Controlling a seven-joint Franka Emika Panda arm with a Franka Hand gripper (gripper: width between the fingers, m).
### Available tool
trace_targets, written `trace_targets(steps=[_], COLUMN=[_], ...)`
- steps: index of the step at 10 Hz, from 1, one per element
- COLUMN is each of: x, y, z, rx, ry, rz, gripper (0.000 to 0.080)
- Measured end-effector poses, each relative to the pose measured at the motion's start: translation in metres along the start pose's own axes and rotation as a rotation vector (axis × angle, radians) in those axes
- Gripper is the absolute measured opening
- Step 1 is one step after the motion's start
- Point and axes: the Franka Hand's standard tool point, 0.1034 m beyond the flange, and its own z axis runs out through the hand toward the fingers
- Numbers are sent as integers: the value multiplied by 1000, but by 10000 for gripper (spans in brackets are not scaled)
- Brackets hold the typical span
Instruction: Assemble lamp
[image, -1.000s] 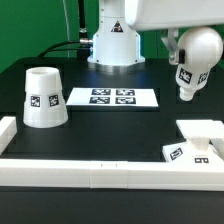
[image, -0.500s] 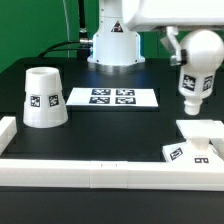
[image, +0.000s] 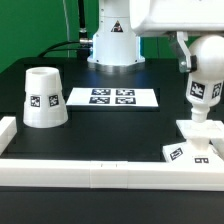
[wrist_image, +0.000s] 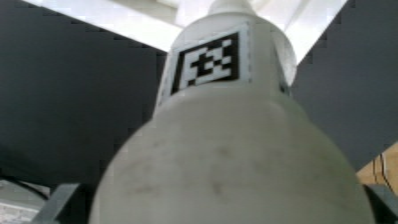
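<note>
- My pincer is clamped on the rounded end of the bulb and holds it upright, neck down.
- The neck tip is right at the base, at the exterior view's right; I cannot tell whether they touch.
- The wrist view is filled by the bulb's tagged neck.
- The shade stands on the counter, well apart, left of the marker board.
</note>
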Motion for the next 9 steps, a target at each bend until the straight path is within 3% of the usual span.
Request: trace_targets(steps=[9], x=[-23], y=[-15], z=[20], rx=[12], ry=[-19], rz=[-8], gripper=[577])
